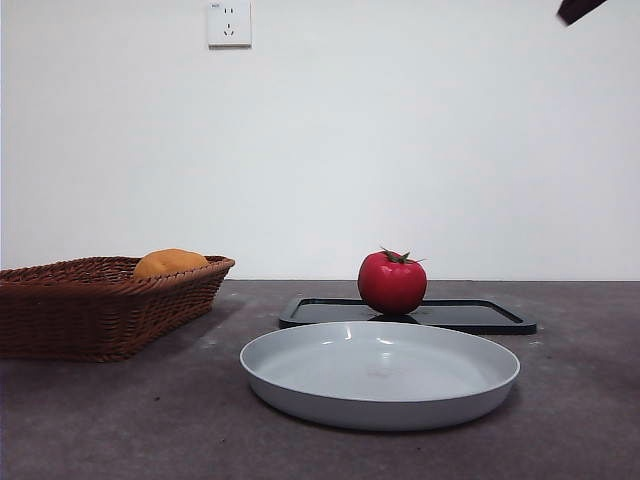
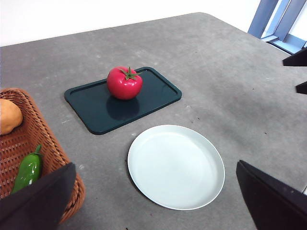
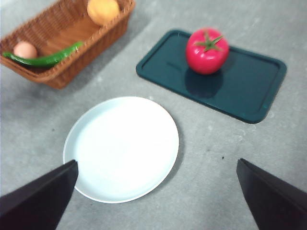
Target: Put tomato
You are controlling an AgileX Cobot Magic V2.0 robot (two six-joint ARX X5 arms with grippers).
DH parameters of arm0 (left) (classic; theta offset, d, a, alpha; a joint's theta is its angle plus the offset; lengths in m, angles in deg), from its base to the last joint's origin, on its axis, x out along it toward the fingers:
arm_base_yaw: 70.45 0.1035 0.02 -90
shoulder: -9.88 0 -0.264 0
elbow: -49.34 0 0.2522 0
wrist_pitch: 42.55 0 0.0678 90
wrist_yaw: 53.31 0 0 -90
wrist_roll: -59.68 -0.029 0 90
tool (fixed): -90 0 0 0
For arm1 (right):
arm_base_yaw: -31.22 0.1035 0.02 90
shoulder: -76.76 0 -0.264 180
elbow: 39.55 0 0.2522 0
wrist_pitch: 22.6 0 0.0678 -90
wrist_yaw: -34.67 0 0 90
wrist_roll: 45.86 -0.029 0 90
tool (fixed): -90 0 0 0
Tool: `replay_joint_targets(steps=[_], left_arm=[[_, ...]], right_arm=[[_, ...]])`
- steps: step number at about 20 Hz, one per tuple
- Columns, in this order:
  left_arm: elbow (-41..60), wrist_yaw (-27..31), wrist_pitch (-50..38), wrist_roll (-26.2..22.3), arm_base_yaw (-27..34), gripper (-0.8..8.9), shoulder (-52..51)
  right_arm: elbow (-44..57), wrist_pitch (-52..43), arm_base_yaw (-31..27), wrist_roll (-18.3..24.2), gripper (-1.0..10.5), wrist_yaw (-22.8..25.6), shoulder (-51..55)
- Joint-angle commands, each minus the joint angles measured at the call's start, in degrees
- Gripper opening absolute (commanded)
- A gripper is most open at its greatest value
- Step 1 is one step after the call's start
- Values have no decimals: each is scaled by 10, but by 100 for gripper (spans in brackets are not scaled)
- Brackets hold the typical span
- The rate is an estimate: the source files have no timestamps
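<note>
The red tomato (image 1: 392, 283) with a green stem stands upright on a dark rectangular tray (image 1: 470, 316). It also shows in the left wrist view (image 2: 124, 83) and the right wrist view (image 3: 206, 50). An empty pale grey plate (image 1: 380, 375) lies on the table in front of the tray. My left gripper (image 2: 155, 164) is open and empty, high up, out of the front view. My right gripper (image 3: 156, 161) is open and empty, also high up, well to the right of the plate (image 3: 121, 148). Neither gripper touches anything.
A brown wicker basket (image 1: 100, 310) stands left of the plate and holds an orange-yellow round fruit (image 1: 170, 263), a green pepper (image 3: 45, 58) and a small pinkish egg-shaped thing (image 3: 25, 49). A black arm tip (image 1: 580, 8) shows at the front view's top right corner.
</note>
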Motion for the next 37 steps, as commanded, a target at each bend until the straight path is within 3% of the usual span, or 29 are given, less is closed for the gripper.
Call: replay_joint_targets(steps=[1,8,9,10,11,12,26,27,31,34,37], left_arm=[[-4,-1,-9,2,-4,720,2],[-4,-1,-8,1,-4,685,2],[-4,-1,-8,1,-4,510,2],[-4,-1,-7,1,-4,237,2],[-4,-1,-6,0,-4,-19,2],[-4,3,-6,0,-4,33,2],[-5,3,-6,-1,-3,29,0],[-4,4,-4,-26,2,29,-5],[43,10,-1,-146,108,29,-39],[142,60,-66,-109,212,29,-85],[259,75,-172,-55,285,29,-142]], right_arm=[[-3,-9,3,-8,684,1,16],[-3,-28,3,-6,664,0,27],[-3,-28,3,-6,469,0,26],[-3,-27,3,-6,128,0,26],[-3,-28,3,-6,-3,1,26],[-3,-30,3,-6,27,0,26],[-3,-30,3,-6,27,-3,26],[-3,-30,3,-6,27,-4,26],[-3,-30,3,-6,27,-3,26],[-3,-30,3,-6,27,-4,26],[-3,-31,3,-6,27,-3,26]])
